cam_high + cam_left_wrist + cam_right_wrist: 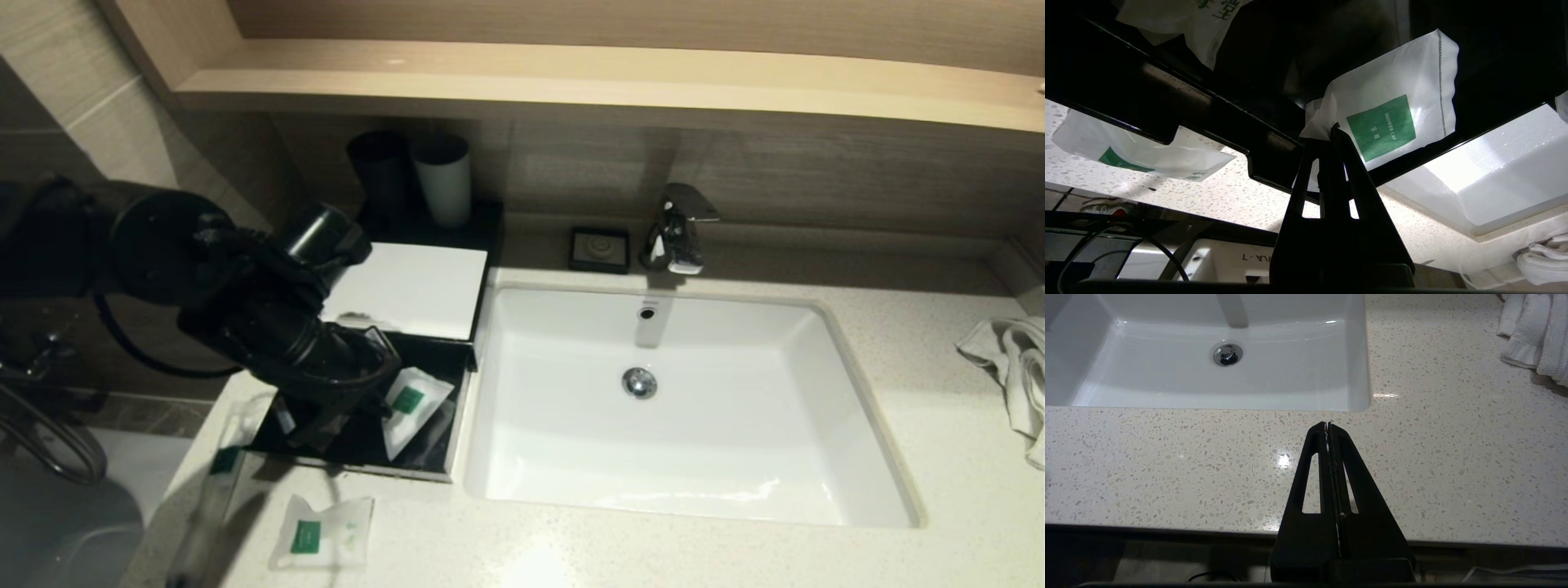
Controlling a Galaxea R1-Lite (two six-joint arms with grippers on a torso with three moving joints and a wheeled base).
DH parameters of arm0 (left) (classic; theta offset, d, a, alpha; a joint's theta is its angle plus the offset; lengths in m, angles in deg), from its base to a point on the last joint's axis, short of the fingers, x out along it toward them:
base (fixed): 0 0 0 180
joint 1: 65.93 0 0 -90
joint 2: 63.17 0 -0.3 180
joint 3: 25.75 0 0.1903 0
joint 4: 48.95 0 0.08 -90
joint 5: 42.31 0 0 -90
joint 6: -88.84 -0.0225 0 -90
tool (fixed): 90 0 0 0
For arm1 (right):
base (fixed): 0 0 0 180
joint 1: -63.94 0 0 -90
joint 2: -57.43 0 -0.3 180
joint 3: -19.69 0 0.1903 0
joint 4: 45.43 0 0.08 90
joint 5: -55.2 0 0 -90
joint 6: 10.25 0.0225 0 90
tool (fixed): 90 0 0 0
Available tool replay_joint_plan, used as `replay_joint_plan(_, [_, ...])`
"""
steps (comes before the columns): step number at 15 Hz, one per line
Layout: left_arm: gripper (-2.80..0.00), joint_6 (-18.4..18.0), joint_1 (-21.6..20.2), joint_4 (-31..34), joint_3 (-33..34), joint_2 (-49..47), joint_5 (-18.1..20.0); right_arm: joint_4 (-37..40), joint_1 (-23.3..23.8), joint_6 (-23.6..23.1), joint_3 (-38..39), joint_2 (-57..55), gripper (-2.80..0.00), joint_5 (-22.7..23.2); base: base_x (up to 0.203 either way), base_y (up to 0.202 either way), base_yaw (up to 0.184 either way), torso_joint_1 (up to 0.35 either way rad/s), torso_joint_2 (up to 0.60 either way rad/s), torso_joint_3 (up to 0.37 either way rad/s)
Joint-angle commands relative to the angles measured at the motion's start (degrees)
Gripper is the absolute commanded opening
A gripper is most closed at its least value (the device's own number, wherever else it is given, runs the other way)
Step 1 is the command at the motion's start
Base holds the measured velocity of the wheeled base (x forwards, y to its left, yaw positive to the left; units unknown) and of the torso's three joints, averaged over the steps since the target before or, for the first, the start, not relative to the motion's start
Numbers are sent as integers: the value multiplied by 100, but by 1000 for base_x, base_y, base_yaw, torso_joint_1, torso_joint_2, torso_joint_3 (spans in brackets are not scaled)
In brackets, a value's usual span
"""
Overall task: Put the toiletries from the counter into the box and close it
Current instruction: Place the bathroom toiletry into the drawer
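The black box (pixel 416 286) with the white top stands left of the sink, and its drawer (pixel 367 471) is pulled open. My left gripper (pixel 1332 130) reaches into the drawer and is shut on a corner of a small squarish packet (pixel 1392 114) with a green label, also seen at the drawer's right side (pixel 412 402). Another packet (pixel 1196 16) lies deeper in the drawer. On the counter (pixel 571 547) in front of the drawer lie a small packet (pixel 322 535) and a long thin packet (pixel 214 482). My right gripper (pixel 1327 424) is shut and empty above the counter's front edge.
The white sink basin (pixel 849 392) with a chrome tap (pixel 678 229) fills the middle. A black soap dish (pixel 600 249) sits behind it. A black cup (pixel 380 175) and a white cup (pixel 443 180) stand behind the box. A white towel (pixel 1012 367) lies at the far right.
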State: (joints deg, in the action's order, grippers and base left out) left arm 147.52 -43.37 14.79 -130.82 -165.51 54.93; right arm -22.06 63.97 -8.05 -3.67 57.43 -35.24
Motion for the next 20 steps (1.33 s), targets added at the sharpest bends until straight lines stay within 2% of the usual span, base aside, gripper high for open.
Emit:
replay_joint_plan(1, [-280,56,11,23,-21,-23,5,0,-2,0,0,0,-280,0,0,0,0,0,0,0])
replay_joint_plan(16, [-280,152,145,-288,-21,-172,-3,0,-2,0,0,0,-280,0,0,0,0,0,0,0])
replay_joint_plan(19, [-280,161,178,-364,-21,-225,-103,0,-2,0,0,0,-280,0,0,0,0,0,0,0])
replay_joint_plan(20, [0,161,178,-372,-21,-225,-109,0,6,0,0,0,-280,0,0,0,0,0,0,0])
